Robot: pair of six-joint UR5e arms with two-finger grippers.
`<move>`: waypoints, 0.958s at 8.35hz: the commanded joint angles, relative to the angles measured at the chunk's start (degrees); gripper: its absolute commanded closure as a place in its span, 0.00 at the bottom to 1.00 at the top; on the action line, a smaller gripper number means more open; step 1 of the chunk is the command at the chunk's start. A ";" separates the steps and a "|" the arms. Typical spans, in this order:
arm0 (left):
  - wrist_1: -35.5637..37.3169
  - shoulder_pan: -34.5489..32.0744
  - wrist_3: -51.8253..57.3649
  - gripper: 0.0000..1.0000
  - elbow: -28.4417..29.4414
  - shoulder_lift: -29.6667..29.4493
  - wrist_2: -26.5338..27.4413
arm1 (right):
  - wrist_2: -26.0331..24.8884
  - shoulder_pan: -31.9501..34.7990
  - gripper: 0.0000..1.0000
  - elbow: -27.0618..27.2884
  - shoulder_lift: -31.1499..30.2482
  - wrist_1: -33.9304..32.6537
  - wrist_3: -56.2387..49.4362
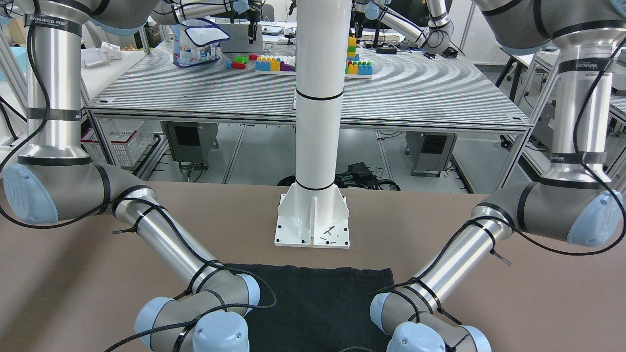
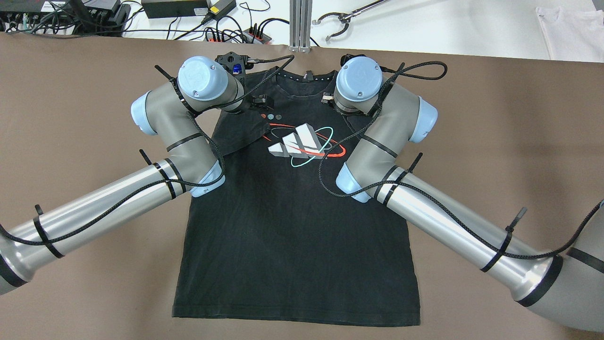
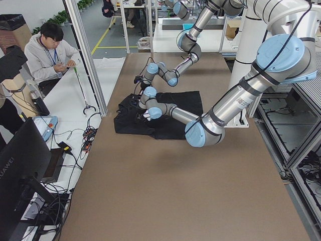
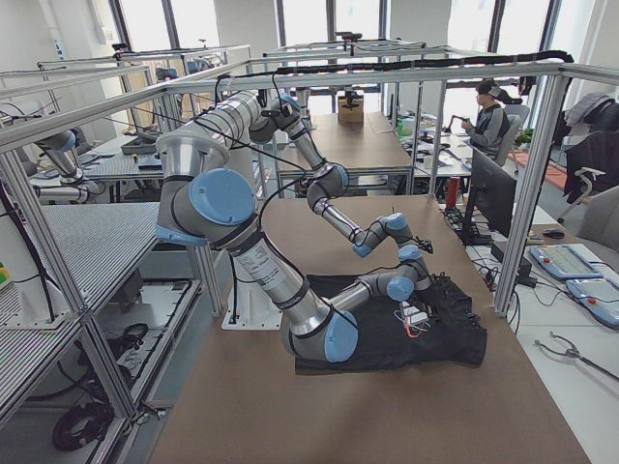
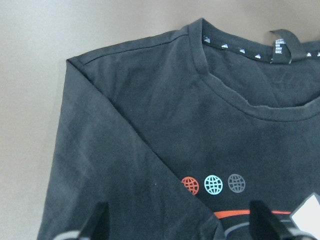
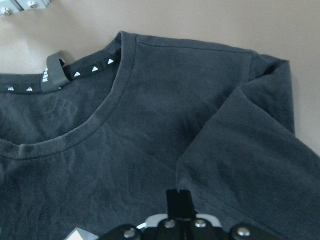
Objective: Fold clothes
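Note:
The clothes [image 2: 292, 226] are one black T-shirt with a printed logo, lying face up and flat on the brown table [image 2: 71, 118], collar at the far edge. Both sleeves lie folded inward over the chest. My left gripper [image 2: 258, 101] hovers over the shirt's folded left sleeve. In the left wrist view this gripper [image 5: 179, 220] is open, fingers wide apart above the fabric [image 5: 150, 125]. My right gripper [image 2: 328, 99] is at the other shoulder. In the right wrist view that gripper [image 6: 178, 197] is shut, its fingers above the corner of the folded sleeve [image 6: 240, 150].
The white pillar's base plate [image 1: 313, 220] stands just past the shirt's hem [image 1: 318, 303]. Cables and power bricks [image 2: 212, 28] and a grabber tool [image 2: 349, 19] lie beyond the far edge. A person [image 3: 50, 50] sits at the side.

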 commanded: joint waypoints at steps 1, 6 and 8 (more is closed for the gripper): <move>0.00 -0.06 0.01 0.00 -0.01 0.00 0.00 | -2.27 -0.27 1.00 -3.91 2.67 0.11 4.80; 0.09 -1.37 0.01 0.00 -2.19 0.00 -3.76 | -2.55 -0.27 0.06 -3.05 3.12 0.02 1.34; 0.70 -1.38 -1.13 0.00 -6.66 1.57 -4.84 | 0.52 -0.27 0.05 6.56 -3.43 -0.24 -2.11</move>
